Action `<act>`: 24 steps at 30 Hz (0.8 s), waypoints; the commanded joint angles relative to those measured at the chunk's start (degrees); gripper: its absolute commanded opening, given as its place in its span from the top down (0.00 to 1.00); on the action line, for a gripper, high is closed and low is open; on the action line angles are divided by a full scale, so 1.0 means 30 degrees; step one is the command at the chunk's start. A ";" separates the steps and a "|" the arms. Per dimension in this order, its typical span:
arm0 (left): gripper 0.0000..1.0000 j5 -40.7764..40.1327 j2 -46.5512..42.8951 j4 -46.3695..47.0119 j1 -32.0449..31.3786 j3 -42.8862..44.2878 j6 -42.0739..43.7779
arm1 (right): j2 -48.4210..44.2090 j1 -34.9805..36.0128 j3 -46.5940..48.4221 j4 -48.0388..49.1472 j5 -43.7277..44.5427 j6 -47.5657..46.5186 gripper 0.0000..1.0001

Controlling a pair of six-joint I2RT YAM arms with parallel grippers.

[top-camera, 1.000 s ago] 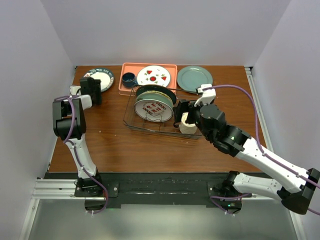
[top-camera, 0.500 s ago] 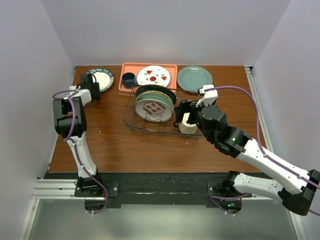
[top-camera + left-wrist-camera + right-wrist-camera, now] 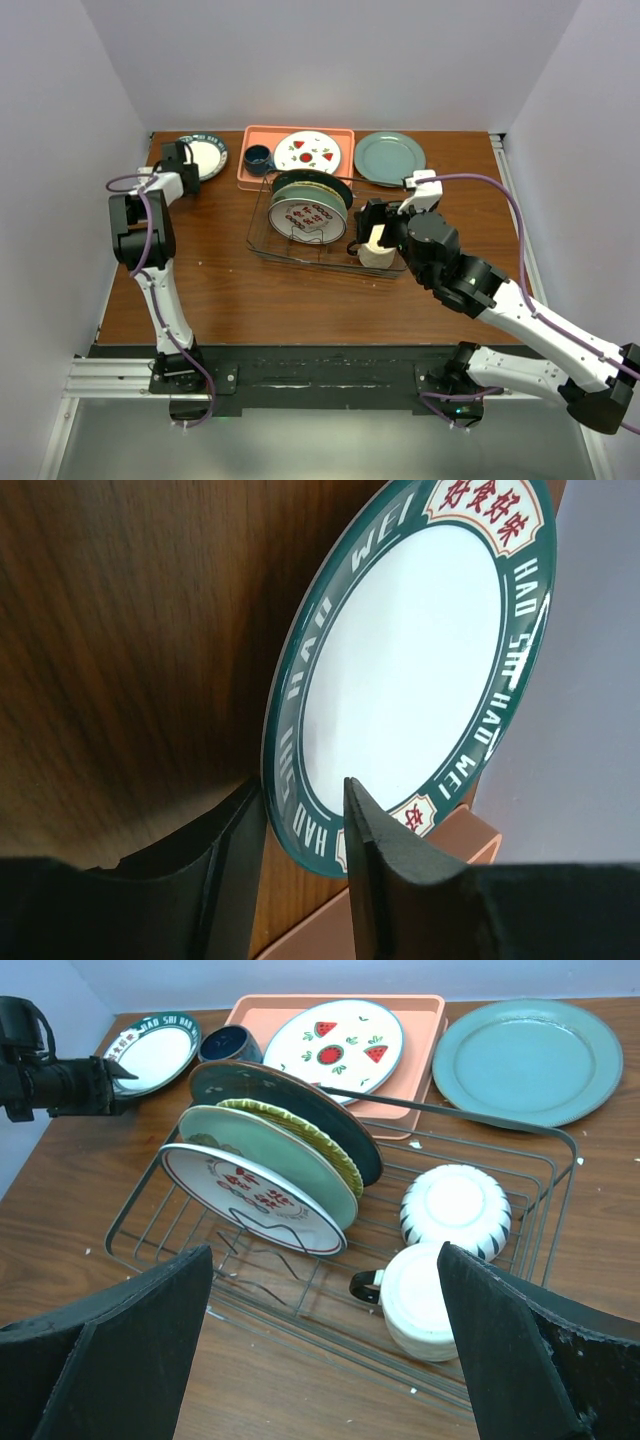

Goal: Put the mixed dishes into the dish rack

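The white dark-green-rimmed plate (image 3: 207, 156) (image 3: 410, 660) lies at the table's back left. My left gripper (image 3: 184, 160) (image 3: 305, 825) is closing on its near rim, one finger under the edge and one finger (image 3: 372, 850) on the green band. The dish rack (image 3: 262, 240) (image 3: 150, 1195) holds a dark teal plate (image 3: 290, 1095), a yellow one (image 3: 318, 1138), a pale green one (image 3: 265, 1150) and a white red-marked plate (image 3: 250, 1198), all leaning on edge. A ribbed bowl (image 3: 455, 1210) and a cream mug (image 3: 425, 1300) sit upside down in its right end. My right gripper (image 3: 372, 232) (image 3: 322, 1250) hangs wide open above the rack's front.
A salmon-pink tray (image 3: 345, 135) at the back carries a white plate with red fruit marks (image 3: 307, 152) and a dark blue cup (image 3: 258, 157). A plain grey-green plate (image 3: 389, 157) lies right of it. White walls close in the table.
My left gripper stayed at the green-rimmed plate's rim and its jaws narrowed around it. My right arm drew slightly to the right, jaws still wide.
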 commanded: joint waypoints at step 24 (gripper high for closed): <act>1.00 -0.1072 -0.3321 0.1384 0.0217 -0.1791 0.3278 | -0.0201 -0.0111 0.0243 0.0148 -0.0425 0.0297 0.03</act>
